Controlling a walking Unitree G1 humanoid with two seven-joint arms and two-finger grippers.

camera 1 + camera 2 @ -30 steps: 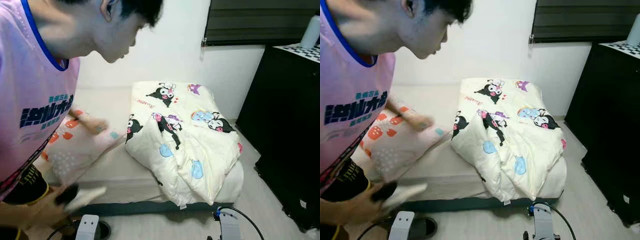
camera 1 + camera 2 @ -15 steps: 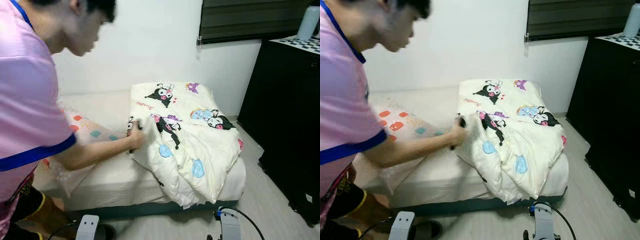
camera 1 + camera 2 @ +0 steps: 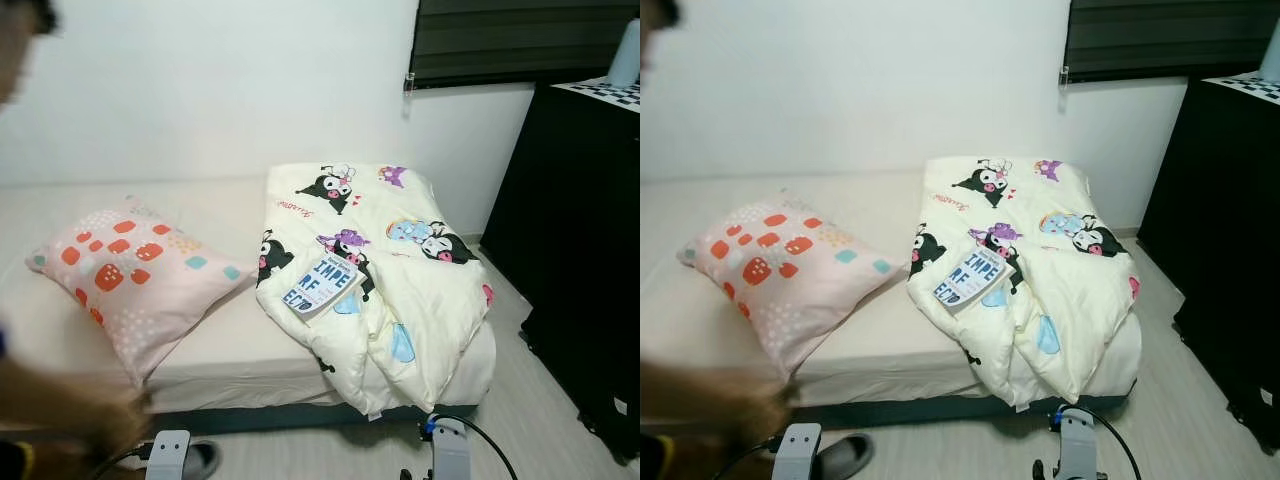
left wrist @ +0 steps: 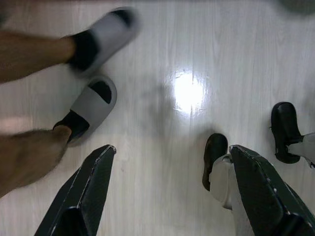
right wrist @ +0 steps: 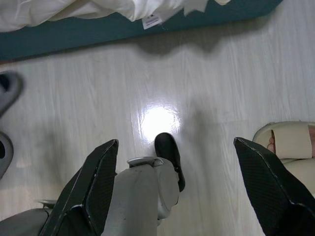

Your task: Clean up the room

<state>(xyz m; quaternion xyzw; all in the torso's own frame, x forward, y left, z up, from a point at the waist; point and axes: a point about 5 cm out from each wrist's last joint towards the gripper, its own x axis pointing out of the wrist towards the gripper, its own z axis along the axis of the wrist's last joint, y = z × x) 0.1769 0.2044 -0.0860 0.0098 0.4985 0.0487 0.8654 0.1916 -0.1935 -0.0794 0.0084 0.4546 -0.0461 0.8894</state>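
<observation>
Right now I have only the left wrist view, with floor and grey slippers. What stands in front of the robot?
Observer: A bed against a white wall, with a folded cartoon-print quilt on its right half.
Operator: Is anything on the quilt?
Observer: Yes, a book lies on its near left part, cover up.
Operator: And the right gripper?
Observer: The right gripper hangs open over the floor near the bed's base.
</observation>
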